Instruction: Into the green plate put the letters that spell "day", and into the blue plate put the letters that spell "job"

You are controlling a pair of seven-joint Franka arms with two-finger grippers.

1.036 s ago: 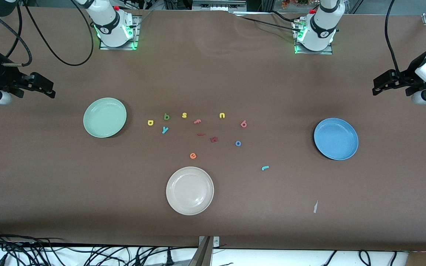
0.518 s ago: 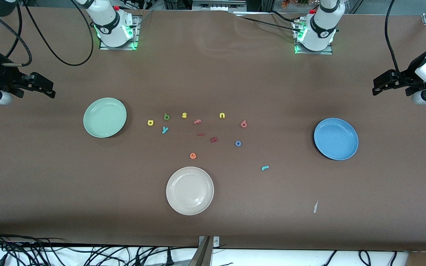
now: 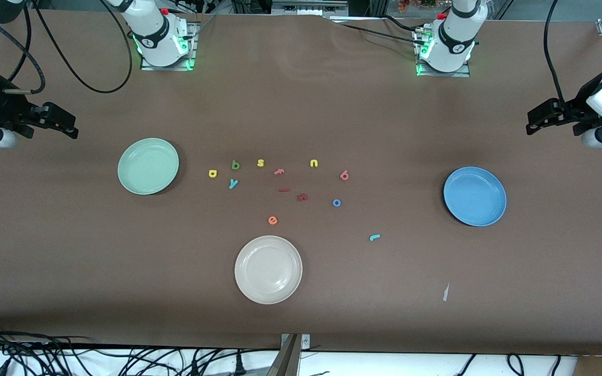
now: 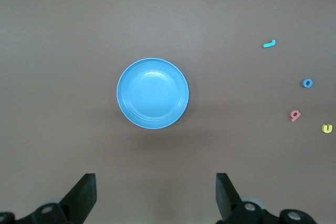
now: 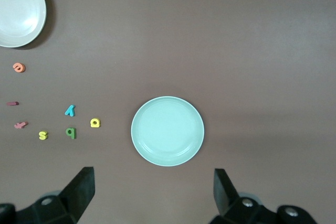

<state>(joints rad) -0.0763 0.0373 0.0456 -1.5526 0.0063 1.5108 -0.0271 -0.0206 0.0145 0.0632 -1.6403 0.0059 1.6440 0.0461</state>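
Nothing has moved since the earlier frames: both my arms wait just as they were, and every letter lies where it lay.

My left gripper (image 3: 533, 121) hangs at the left arm's end of the table, its fingers (image 4: 84, 195) spread wide and holding nothing; my left wrist view looks straight down on the blue plate (image 3: 494, 214). My right gripper (image 3: 71, 125) hangs at the right arm's end, fingers (image 5: 81, 190) equally wide and empty, with the green plate (image 3: 128, 183) under its wrist camera.

Between the two plates the foam letters are scattered on the brown table (image 3: 301, 324). Nearest the green plate sit the yellow "a" (image 3: 212, 173), the dark green "d" (image 3: 235, 165) just beside it, and the teal "y" (image 3: 233, 183) a little nearer the front camera than those two. Toward the blue plate lie the salmon-pink "b" (image 3: 344, 175), the blue "o" (image 3: 336, 202) nearer the camera than it, and the teal "j" (image 3: 374, 237) nearer still, on its side and well apart from the rest. None of these six is in a plate.

Among them are a yellow "s" (image 3: 261, 163), a yellow "u" (image 3: 314, 163), a pink "f" (image 3: 279, 171), an orange "e" (image 3: 273, 220) and two dark red pieces (image 3: 302, 197) I cannot read. A cream-white plate (image 3: 246, 287) sits nearest the front camera, with the orange "e" close to its rim. A small pale scrap (image 3: 446, 293) lies on the table nearer the camera than the blue plate.
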